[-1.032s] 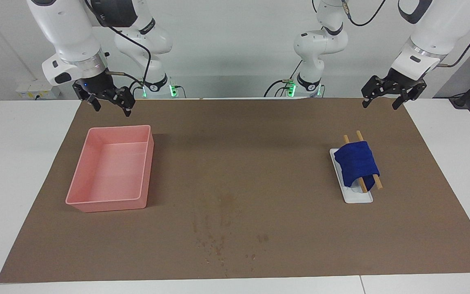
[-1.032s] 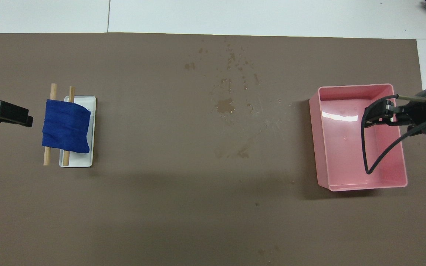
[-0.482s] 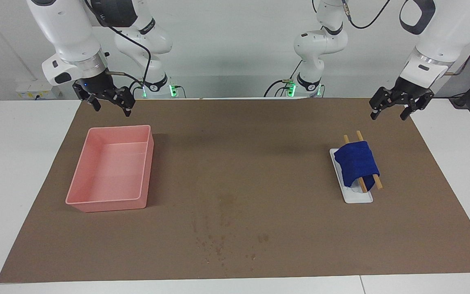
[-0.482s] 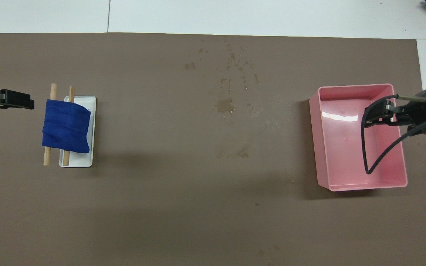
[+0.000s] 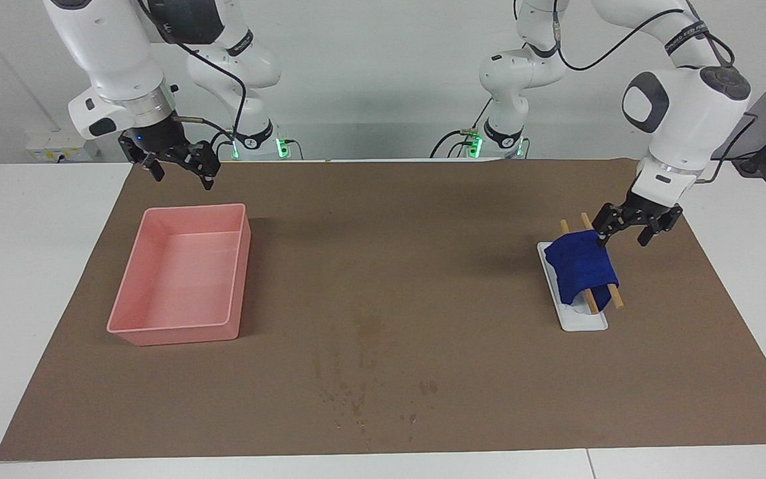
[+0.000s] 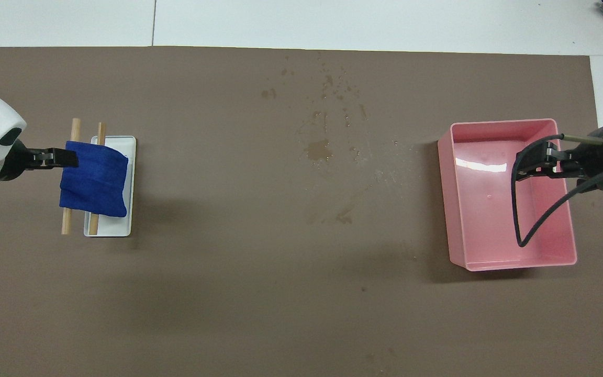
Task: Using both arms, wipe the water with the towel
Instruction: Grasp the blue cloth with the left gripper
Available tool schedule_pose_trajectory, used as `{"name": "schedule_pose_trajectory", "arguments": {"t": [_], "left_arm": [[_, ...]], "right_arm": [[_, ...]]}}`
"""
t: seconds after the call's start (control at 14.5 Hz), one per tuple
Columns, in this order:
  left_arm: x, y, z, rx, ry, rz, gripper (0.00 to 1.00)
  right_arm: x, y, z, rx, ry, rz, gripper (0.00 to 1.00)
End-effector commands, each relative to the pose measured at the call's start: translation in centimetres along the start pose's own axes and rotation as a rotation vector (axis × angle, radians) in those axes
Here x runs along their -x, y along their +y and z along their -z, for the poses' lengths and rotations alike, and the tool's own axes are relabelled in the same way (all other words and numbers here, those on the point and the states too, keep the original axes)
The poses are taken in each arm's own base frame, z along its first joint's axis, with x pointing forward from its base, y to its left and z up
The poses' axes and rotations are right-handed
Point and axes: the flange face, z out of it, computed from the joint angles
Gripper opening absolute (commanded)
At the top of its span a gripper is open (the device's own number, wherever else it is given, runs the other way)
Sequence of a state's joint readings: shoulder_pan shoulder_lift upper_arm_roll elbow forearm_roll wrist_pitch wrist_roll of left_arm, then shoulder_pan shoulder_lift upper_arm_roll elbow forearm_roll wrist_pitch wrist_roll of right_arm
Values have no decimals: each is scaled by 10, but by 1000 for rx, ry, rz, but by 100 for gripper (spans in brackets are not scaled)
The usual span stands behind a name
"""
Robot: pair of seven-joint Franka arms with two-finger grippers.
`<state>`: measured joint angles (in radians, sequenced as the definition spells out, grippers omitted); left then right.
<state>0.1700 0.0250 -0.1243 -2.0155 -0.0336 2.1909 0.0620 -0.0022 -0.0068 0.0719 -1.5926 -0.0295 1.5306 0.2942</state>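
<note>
Towel: one deep-blue soft cloth (image 5: 581,266) draped over two wooden sticks (image 5: 612,298) on one white stand (image 5: 586,321)
Water: several small dark blotches (image 5: 363,372) mid-mat, farther from the robots
Left gripper (image 5: 620,236): fingers spread, at towel's edge
Right gripper (image 5: 181,171): fingers spread; waits above one pink plastic tray (image 5: 233,279)

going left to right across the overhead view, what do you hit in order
left gripper → towel draped over two wooden sticks on a white stand → water blotches mid-mat → pink tray → right gripper over the tray
</note>
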Motion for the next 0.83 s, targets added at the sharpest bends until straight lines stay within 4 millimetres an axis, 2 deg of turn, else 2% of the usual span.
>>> {"name": "schedule_pose_trajectory", "arguments": {"t": [0.0, 0.14, 0.21, 0.34, 0.55, 0.69, 0.76], "left_arm": [[14, 0, -13, -16, 14, 24, 85], [20, 0, -22, -16, 16, 30, 73], [20, 1, -23, -16, 17, 30, 71], [21, 1, -24, -16, 19, 38, 60], [20, 1, -23, -16, 22, 40, 34], [19, 1, -22, -16, 24, 41, 23], [19, 1, -23, -16, 24, 43, 13]], "right_arm": [[3, 2, 1, -11, -7, 19, 100], [2, 2, 0, -11, -8, 19, 100], [2, 2, 0, -11, -8, 21, 100], [3, 2, 1, -11, -6, 21, 100], [3, 2, 1, -11, -7, 19, 100], [2, 2, 0, -11, -8, 19, 100], [2, 2, 0, -11, -8, 19, 100]]}}
